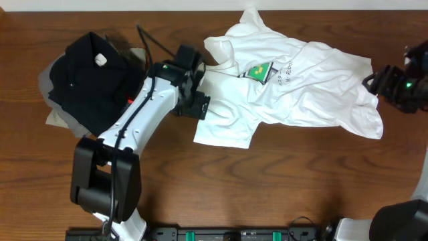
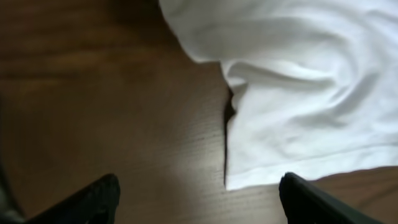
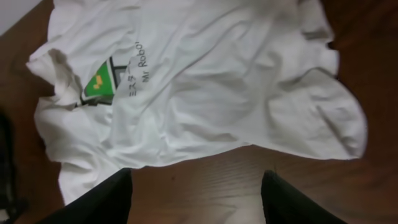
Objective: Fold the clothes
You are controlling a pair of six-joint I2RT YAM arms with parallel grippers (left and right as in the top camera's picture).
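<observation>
Black folded garment (image 1: pixel 87 80) at far left of the wooden table (image 1: pixel 267 187), grey garment (image 1: pixel 57 112) beneath. Next, left gripper (image 2: pixel 199 183), fingers spread wide, empty, over bare wood beside a sleeve hem. Across middle and right, white T-shirt (image 1: pixel 307 87), crumpled, print upward. Far right, right gripper (image 3: pixel 196 177), fingers wide, holding nothing.

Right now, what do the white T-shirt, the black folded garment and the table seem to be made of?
White T-shirt: soft matte knit, likely cotton; it lies in loose wrinkles and soft folds.
Black folded garment: matte cloth, fibre unclear; no sheen, white tag on top.
Table: wood or wood-look laminate, smooth, slight sheen; brown grain lines run across it.
</observation>
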